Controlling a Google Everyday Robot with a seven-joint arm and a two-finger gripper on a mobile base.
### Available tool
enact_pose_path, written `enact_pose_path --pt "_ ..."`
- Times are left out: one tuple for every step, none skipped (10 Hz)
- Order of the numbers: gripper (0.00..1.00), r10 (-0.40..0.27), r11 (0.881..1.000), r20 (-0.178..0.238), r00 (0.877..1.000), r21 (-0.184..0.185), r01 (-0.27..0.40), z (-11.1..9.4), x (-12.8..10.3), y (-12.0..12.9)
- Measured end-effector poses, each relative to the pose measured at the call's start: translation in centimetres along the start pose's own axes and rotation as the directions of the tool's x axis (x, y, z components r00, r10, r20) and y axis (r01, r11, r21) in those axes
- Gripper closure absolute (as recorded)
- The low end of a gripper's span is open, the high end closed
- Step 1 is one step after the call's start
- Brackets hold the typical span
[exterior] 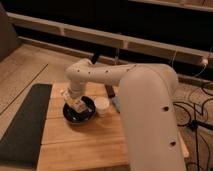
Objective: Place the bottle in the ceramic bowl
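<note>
White plastic casing covers the arm, whose gripper hangs directly over the ceramic bowl; whether its jaws are clenched or released cannot be told. At the gripper's tip sits the bottle, a small whitish-cream body with a faint printed mark, tilted and low above the bowl's inside; whether it touches the bowl cannot be told. The forearm rises from the wrist to a rounded elbow, then sweeps right as a thick smooth tube into the large white upper body in the foreground. The bowl is round, shallow, glossy and dark, with a reflective interior. Just right of it stands a short cream cup, and beyond that a flat blue-grey block, partly hidden by the arm. All rest on a pale wooden table with visible plank seams; a dark mat lies along its left edge.
</note>
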Motion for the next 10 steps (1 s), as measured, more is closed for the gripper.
enact_pose_path --pt "0.96 -0.004 1.0 -0.015 1.0 -0.011 0.003 0.7 0.3 0.3" --pt "0.86 -0.013 1.0 -0.031 0.999 -0.014 0.012 1.1 0.5 0.6" --pt "0.78 -0.022 1.0 -0.041 0.999 -0.012 0.022 1.3 0.6 0.9" --pt "0.68 -0.03 1.0 -0.05 0.998 -0.008 0.029 1.3 0.7 1.2" --pt "0.57 -0.029 1.0 -0.062 0.998 -0.002 0.029 1.3 1.0 1.3" --pt "0.48 -0.025 1.0 -0.07 0.997 0.001 0.025 1.3 1.3 1.4" --pt "0.37 -0.015 1.0 -0.078 0.997 0.009 0.016 1.2 1.5 1.5" --pt "0.28 -0.001 1.0 -0.087 0.996 0.018 0.002 1.2 1.8 1.5" --pt "0.21 0.018 0.999 -0.1 0.995 0.031 -0.015 1.1 2.3 1.2" --pt "0.2 0.029 0.999 -0.105 0.994 0.035 -0.025 1.2 2.5 1.0"
